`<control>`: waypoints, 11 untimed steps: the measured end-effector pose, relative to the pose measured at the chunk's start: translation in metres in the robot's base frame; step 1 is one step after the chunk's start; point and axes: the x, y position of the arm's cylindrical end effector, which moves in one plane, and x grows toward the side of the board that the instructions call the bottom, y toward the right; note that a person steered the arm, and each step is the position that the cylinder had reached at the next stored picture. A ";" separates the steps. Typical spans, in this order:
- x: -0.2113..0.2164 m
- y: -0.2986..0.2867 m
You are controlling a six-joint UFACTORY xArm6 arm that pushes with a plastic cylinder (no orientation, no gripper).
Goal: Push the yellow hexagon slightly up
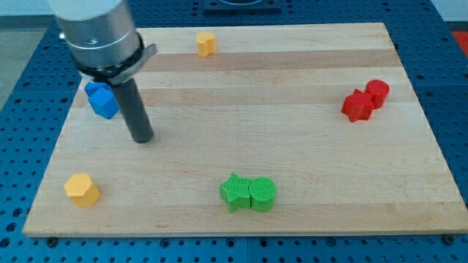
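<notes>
Closest looms the grey arm housing (pixel 99 33), its dark rod dropping straight to my tip (pixel 142 138), a bare end with nothing to close, touching no block. Blue block (pixel 102 100) sits just left of the rod. Yellow hexagon (pixel 81 190) lies well apart, toward the view's bottom left on the pale wooden board (pixel 241 117).

blue block (pixel 102 100), red pair (pixel 358 106), green pair (pixel 235 192)
</notes>
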 end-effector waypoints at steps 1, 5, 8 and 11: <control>0.000 -0.044; 0.016 -0.132; 0.144 -0.124; 0.082 -0.060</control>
